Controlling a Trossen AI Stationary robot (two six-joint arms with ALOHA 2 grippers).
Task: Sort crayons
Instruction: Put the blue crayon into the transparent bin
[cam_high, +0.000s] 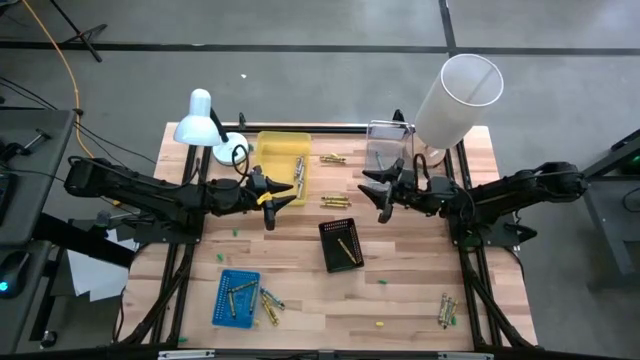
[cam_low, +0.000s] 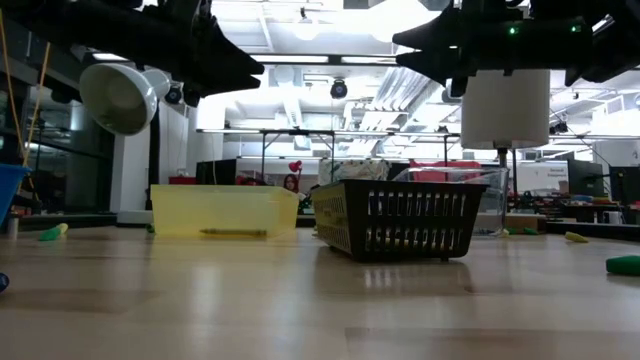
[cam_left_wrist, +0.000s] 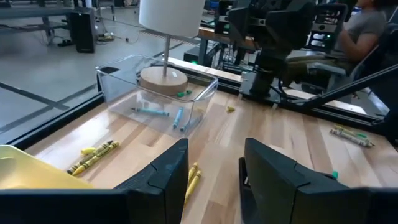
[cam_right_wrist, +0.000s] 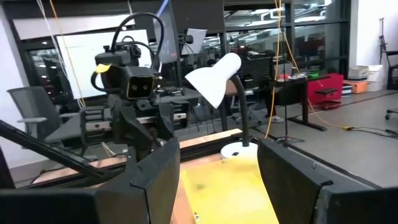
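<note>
Crayons lie scattered over the wooden table: a yellowish pair (cam_high: 333, 158) by the yellow tray (cam_high: 283, 160), a few (cam_high: 337, 201) at the middle, a bunch (cam_high: 447, 310) at the near right, and some (cam_high: 270, 305) beside the blue tray (cam_high: 236, 297). One crayon (cam_high: 347, 250) lies in the black tray (cam_high: 341, 243), and bluish ones (cam_left_wrist: 152, 112) lie in the clear tray (cam_left_wrist: 155, 93). My left gripper (cam_high: 280, 195) hovers open beside the yellow tray's near end. My right gripper (cam_high: 378, 190) hovers open near the clear tray, facing the left one. Neither holds anything.
A white desk lamp (cam_high: 200, 120) stands at the far left corner. A lamp with a white cylinder shade (cam_high: 458, 98) stands at the far right, its base beside the clear tray. Bare wood lies between the black tray and the near edge. A person (cam_left_wrist: 367, 25) sits beyond the table.
</note>
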